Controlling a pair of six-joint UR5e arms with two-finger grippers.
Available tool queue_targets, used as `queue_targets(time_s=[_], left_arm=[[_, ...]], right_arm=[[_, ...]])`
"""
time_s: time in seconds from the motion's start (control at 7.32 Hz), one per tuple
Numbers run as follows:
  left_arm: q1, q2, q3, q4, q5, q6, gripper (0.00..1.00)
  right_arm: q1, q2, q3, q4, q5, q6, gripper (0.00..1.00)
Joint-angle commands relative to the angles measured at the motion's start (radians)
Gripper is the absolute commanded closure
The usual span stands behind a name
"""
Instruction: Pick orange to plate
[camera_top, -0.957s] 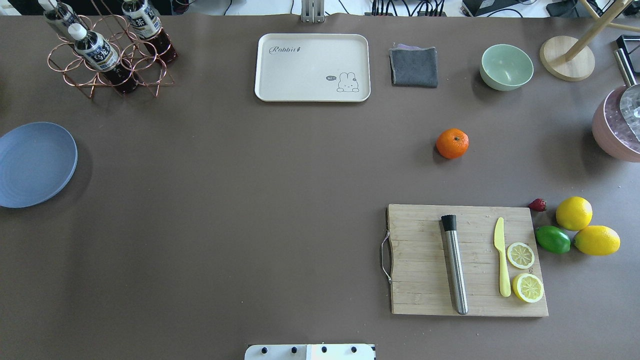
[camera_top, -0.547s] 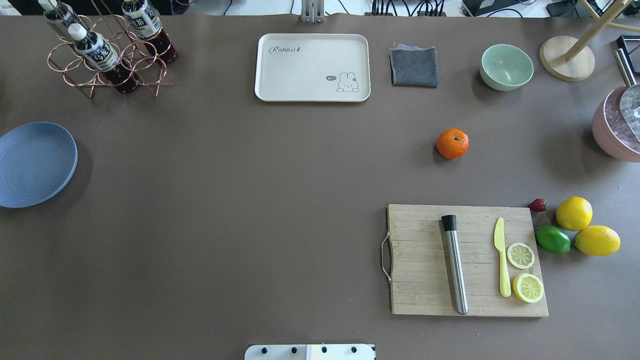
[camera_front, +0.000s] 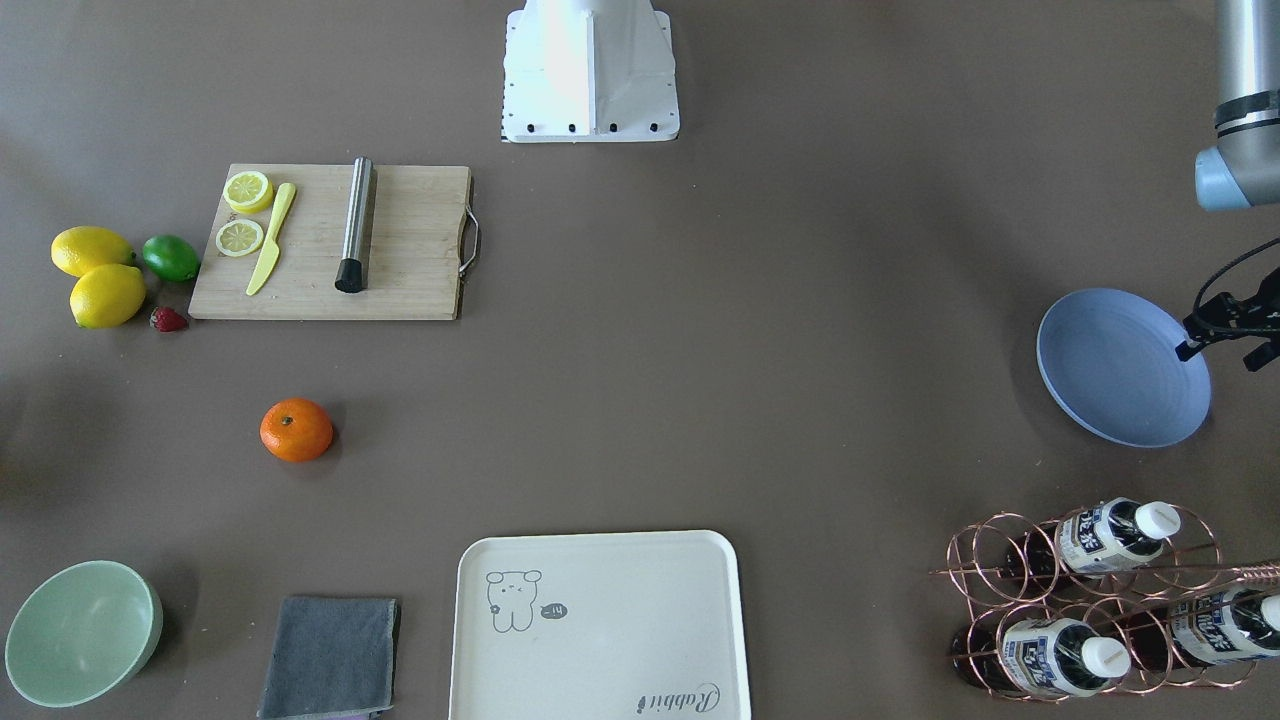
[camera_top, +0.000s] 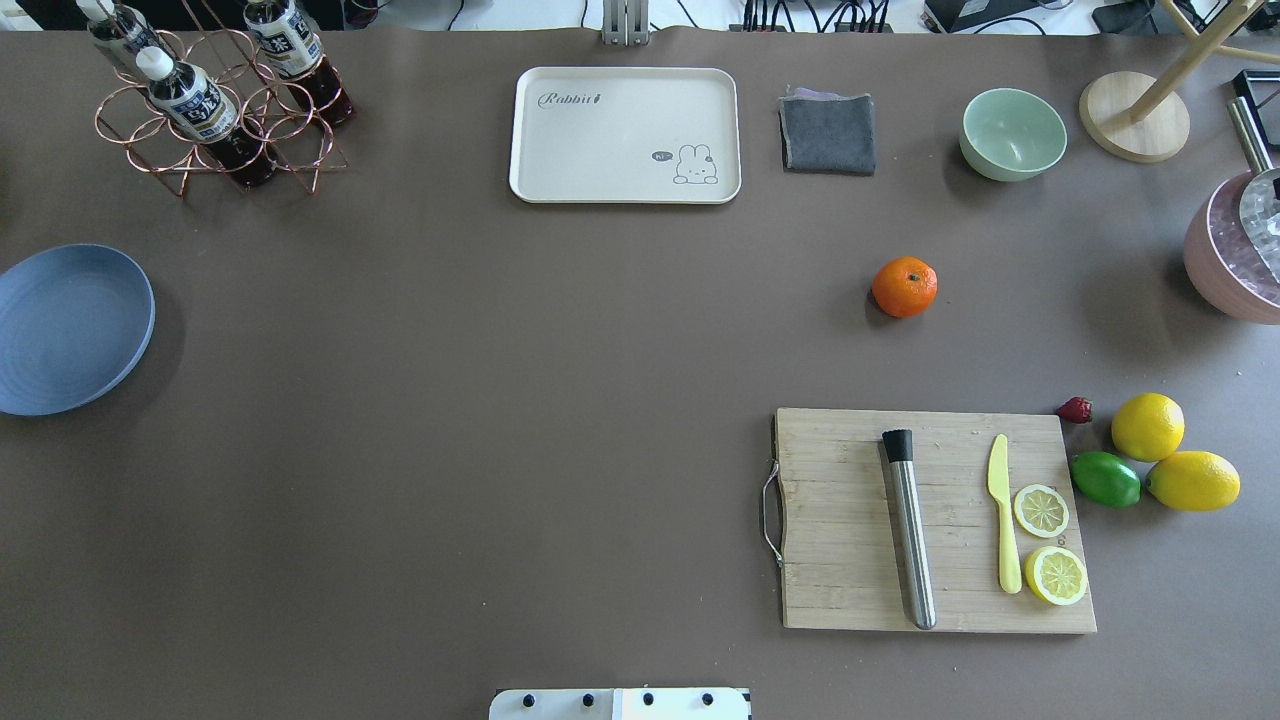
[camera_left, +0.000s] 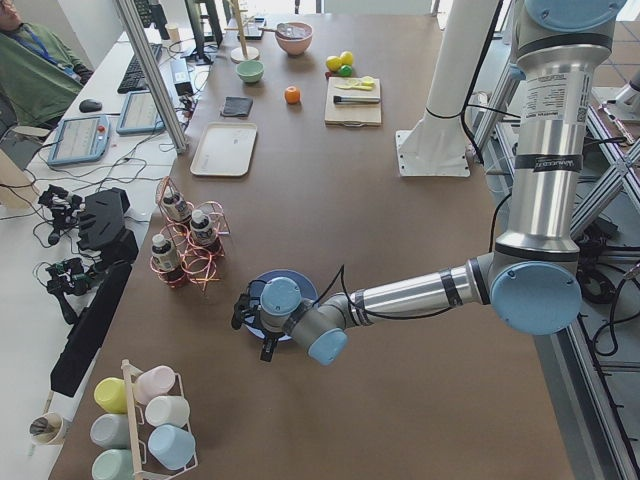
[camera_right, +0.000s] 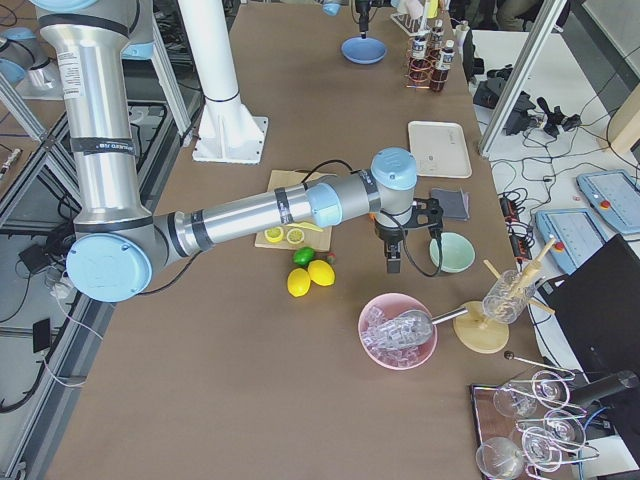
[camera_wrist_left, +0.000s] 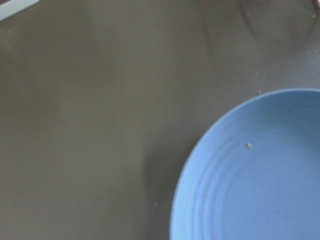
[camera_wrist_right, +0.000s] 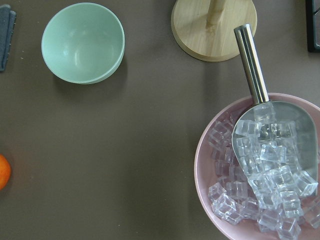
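Note:
The orange (camera_top: 904, 287) sits alone on the brown table right of centre, also seen in the front-facing view (camera_front: 296, 430), and only its edge shows in the right wrist view (camera_wrist_right: 2, 171). The periwinkle plate (camera_top: 70, 330) lies empty at the table's left edge (camera_front: 1120, 368) and fills the left wrist view's lower right (camera_wrist_left: 250, 175). My left gripper (camera_left: 250, 320) hovers over the plate's rim, and it is open. My right gripper (camera_right: 392, 258) hangs between the orange and the ice bowl, seen only from the side, and is open.
A wooden cutting board (camera_top: 930, 520) carries a steel muddler, a yellow knife and lemon slices. Two lemons (camera_top: 1148, 427), a lime (camera_top: 1105, 479) and a strawberry lie beside it. A green bowl (camera_top: 1012, 133), grey cloth, cream tray (camera_top: 625, 135), bottle rack (camera_top: 215, 100) and pink ice bowl (camera_wrist_right: 260, 170) line the edges.

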Motion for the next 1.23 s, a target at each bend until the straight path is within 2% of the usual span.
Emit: queue_targets(time_s=[0.0, 0.14, 0.27, 0.41, 0.96, 1.09], left_arm=[[0.007, 0.003, 0.018, 0.000, -0.002, -0.001, 0.03], [0.009, 0.003, 0.018, 0.000, -0.002, -0.001, 0.36], [0.011, 0.003, 0.026, 0.001, -0.002, -0.001, 0.85], [0.011, 0.003, 0.027, 0.000, -0.009, 0.001, 1.00], [0.007, -0.016, 0.003, 0.003, -0.078, -0.044, 1.00], [-0.012, -0.035, -0.005, 0.021, -0.132, -0.056, 1.00]], right_arm=[[-0.004, 0.008, 0.006, 0.001, -0.004, 0.007, 0.00], [-0.007, 0.008, 0.007, 0.001, -0.004, 0.007, 0.00], [-0.007, 0.012, 0.012, 0.001, -0.005, 0.007, 0.00], [-0.007, 0.014, 0.013, 0.001, -0.005, 0.007, 0.00], [-0.015, 0.020, 0.019, 0.001, -0.007, 0.008, 0.00], [-0.015, 0.022, 0.018, 0.001, -0.008, 0.008, 0.00]])
